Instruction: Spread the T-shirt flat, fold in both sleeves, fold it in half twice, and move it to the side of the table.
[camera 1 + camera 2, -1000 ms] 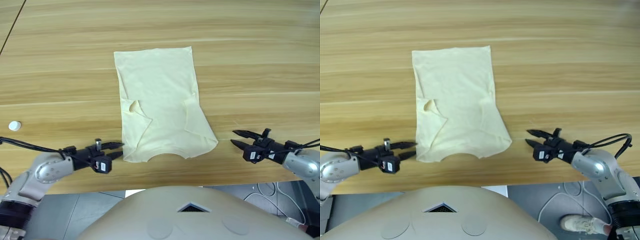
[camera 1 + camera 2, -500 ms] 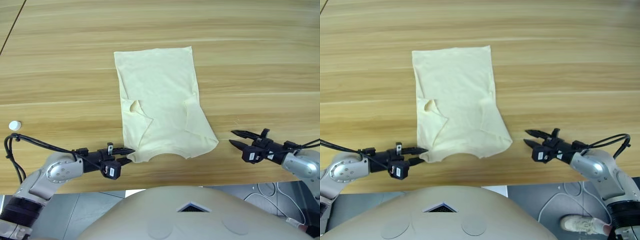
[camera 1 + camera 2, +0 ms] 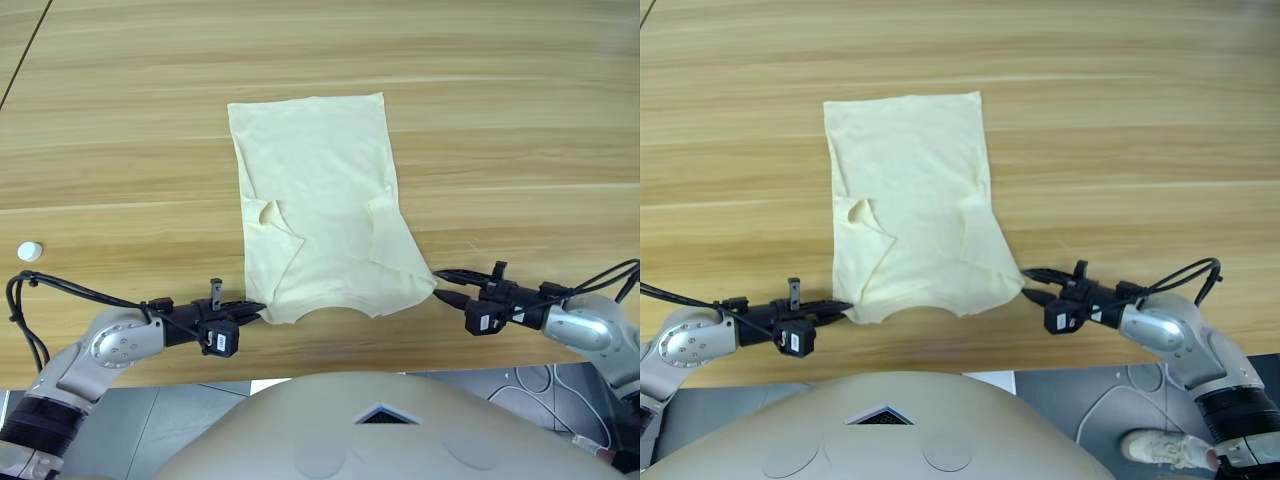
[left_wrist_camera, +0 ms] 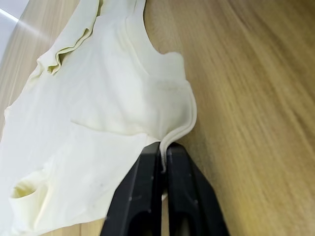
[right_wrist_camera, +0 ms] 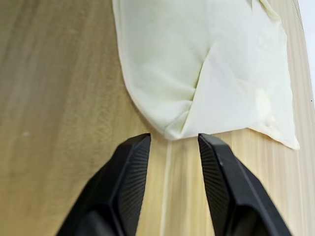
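Slid in from lower right, the right gripper (image 3: pixel 440 284) holds open jaws facing the near T-shirt (image 3: pixel 320 200) corner (the left gripper (image 3: pixel 256 309), lower left, already pinches the other).

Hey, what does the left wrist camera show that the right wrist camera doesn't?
Left wrist view: the left gripper is shut on an edge of the T-shirt beside the neckline. Right wrist view: the right gripper is open, its fingers either side of a folded corner, not pinching it. Both: the pale yellow T-shirt lying on the wooden table.
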